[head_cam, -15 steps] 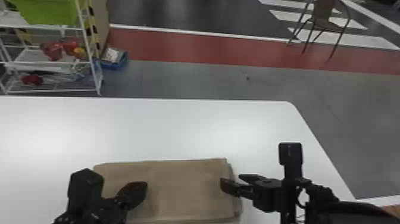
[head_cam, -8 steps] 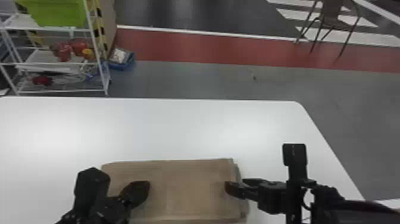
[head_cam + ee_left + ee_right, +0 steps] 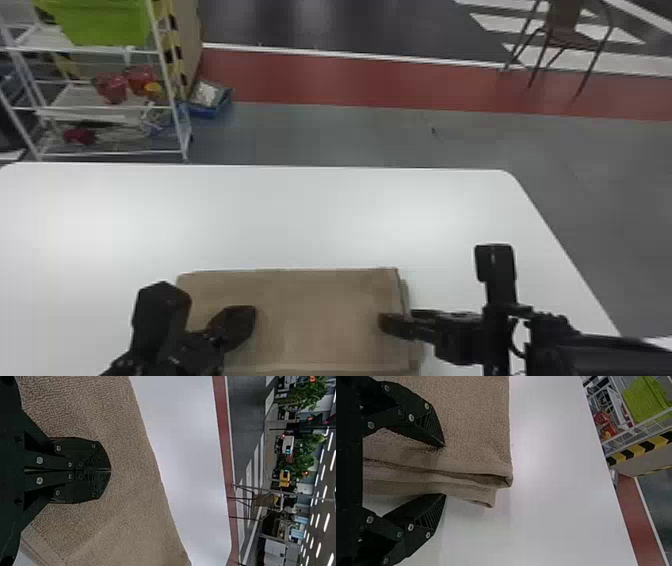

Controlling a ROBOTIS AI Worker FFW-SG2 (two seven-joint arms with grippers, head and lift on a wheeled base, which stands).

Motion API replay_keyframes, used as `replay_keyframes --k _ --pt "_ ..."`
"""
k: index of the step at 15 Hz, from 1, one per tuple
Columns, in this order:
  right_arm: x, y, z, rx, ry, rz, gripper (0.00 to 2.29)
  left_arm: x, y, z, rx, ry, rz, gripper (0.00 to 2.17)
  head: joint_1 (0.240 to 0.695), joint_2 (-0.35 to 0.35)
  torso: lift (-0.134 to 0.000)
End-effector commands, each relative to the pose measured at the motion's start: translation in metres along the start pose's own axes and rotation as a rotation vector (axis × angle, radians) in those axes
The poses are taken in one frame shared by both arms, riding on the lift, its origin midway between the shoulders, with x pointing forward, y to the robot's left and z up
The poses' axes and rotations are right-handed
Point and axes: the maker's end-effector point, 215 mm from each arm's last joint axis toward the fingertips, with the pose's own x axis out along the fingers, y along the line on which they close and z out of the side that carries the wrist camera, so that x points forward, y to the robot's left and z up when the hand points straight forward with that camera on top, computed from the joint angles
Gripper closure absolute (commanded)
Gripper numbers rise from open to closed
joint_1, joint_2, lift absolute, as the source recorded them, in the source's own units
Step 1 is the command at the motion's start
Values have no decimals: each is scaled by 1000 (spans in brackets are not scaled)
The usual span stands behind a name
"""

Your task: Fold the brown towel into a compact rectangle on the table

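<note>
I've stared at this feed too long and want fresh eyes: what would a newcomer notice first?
Probably the brown towel, lying folded on the white table, with the right gripper open around its layered right edge and the left gripper shut over its left part. Next, likely the bright green bin on the white rack beyond the table, at the head view's upper left.

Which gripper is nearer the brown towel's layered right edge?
Right. The right gripper is at that edge, open fingers on either side of it; the left gripper, shut, is over the left part of the towel.
</note>
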Motion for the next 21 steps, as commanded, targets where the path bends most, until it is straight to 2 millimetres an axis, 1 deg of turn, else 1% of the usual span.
replay_keyframes --k 1,2,3,5,7,8,11,13,16,18,19,21 --pt "0 4 -4 23 18 21 512 0 0 -3 0 7 1 1875 695 -147 -122" --pt "1 7 -6 30 22 33 650 0 0 -4 -3 13 1 1875 695 -145 -122" --pt "0 11 -6 36 23 54 680 0 -1 -6 -4 19 0 1875 695 -142 -122" --pt "-4 17 -3 51 6 96 849 -1 0 -8 -3 25 3 1875 695 -131 -122" --pt "-12 26 8 57 -34 146 863 -1 -2 -9 -2 29 2 1875 695 -127 -122" --pt "-17 31 11 57 -47 164 964 0 -3 -10 -2 33 1 1875 695 -125 -122" --pt "-32 50 23 75 -98 255 967 1 -5 -12 -7 37 -2 1875 695 -118 -122" --pt "-33 59 27 79 -111 289 967 4 -15 -15 -9 49 -20 1875 695 -112 -122" --pt "-28 70 38 56 -138 313 967 8 -41 -12 -20 44 -74 1875 695 -118 -122" --pt "-26 77 42 55 -142 333 967 8 -49 -5 -32 28 -94 1875 695 -128 -122" --pt "-27 75 43 56 -145 326 967 2 -46 6 -37 -2 -96 1875 695 -132 -122" --pt "-31 65 45 69 -157 314 967 -18 -29 32 -42 -82 -68 1875 695 -136 -122"
